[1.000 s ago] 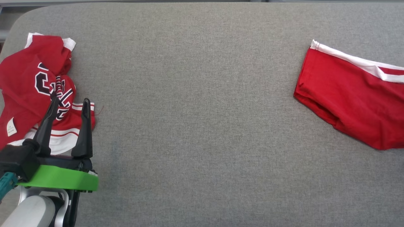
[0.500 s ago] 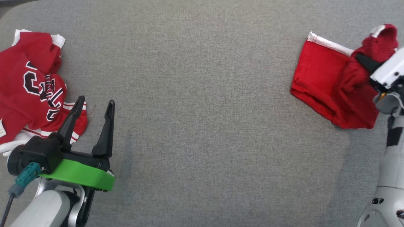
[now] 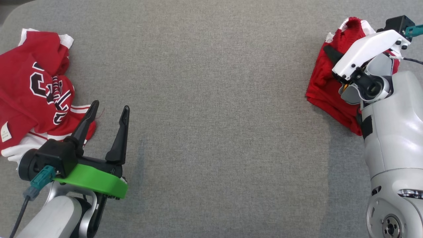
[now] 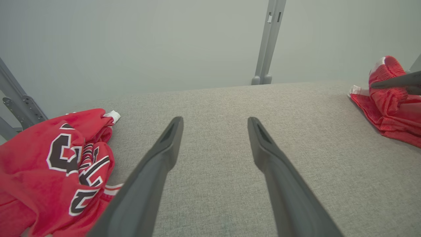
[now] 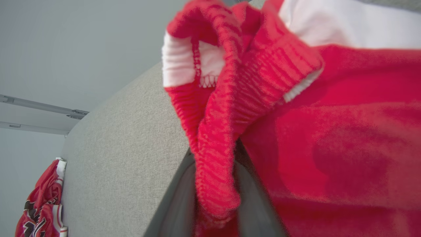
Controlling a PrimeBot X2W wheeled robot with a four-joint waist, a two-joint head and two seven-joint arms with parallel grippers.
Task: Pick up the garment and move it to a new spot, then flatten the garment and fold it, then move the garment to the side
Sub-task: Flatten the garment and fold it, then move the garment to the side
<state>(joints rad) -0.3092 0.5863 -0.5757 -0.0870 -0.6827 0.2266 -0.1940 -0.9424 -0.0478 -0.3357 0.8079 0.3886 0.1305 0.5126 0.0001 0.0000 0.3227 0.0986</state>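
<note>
At upper right of the head view, the right gripper (image 3: 331, 54) pinches the ribbed waistband (image 5: 217, 131) of the red shorts (image 3: 322, 89), holding a bunch raised while the rest lies on the grey table (image 3: 211, 99). At lower left, the left gripper (image 3: 110, 106) hovers released, fingers spread, just beside a crumpled jersey (image 3: 33, 96).

Surface: grey woven fabric-covered table (image 3: 211, 99), far-left corner rounded | Beyond far edge: plain pale grey-green wall (image 4: 131, 42) | Far, right of middle: grey metal upright post (image 4: 268, 42) at the table's far edge | Far left: slanted grey metal frame (image 4: 19, 102) with bolted bracket | Light: soft, even, faint shadows
</note>
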